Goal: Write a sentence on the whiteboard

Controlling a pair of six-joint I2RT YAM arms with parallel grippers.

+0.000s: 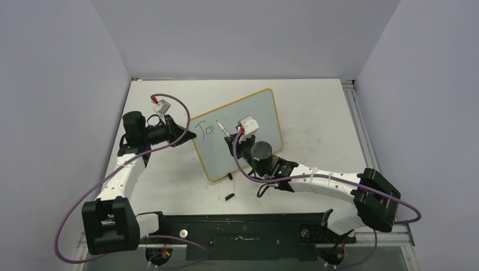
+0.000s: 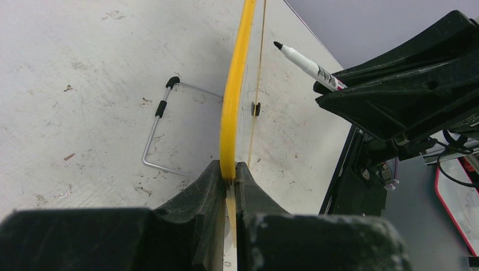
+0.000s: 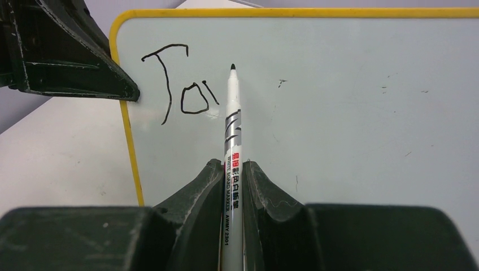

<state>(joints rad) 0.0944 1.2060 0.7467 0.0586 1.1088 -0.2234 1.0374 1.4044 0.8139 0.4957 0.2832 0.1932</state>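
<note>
The whiteboard stands tilted on the table, with a yellow frame; it also shows in the right wrist view. On it are the black strokes "Jo" and a short stroke, the start of the sentence, also seen from above. My left gripper is shut on the board's yellow edge at its left side. My right gripper is shut on a white marker, its black tip just right of the "o", near the board surface. The marker also shows in the left wrist view.
A black marker cap lies on the table in front of the board. The board's wire stand rests on the table behind it. A black clip foot sits at the board's lower edge. The right arm reaches in from the right.
</note>
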